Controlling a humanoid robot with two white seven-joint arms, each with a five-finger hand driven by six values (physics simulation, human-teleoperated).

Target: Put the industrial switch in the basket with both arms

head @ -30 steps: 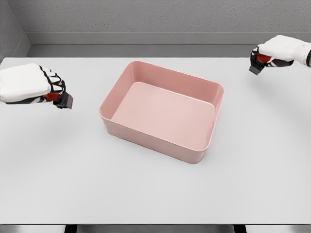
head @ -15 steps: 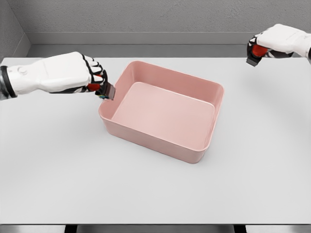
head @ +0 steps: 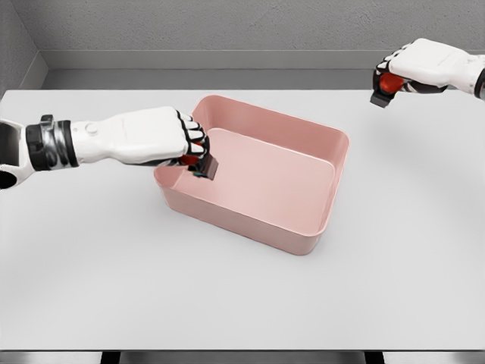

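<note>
Bright, even, diffuse sim lighting; soft faint shadow under left hand [head: 163,136]; sharp, no glare or blur.

A pale grey table [head: 227,303] fills most of the scene — smooth, matte, its front edge running along the bottom. Behind it stands a grey textured wall [head: 227,23] (a darker ledge strip [head: 227,78] runs along its foot), turning a corner at far left.

A single head camera looks down and forward over the white table [head: 227,303] from the robot's side. The pink basket [head: 303,239] sits mid-frame, and the grey wall [head: 227,26] closes the far edge.
</note>
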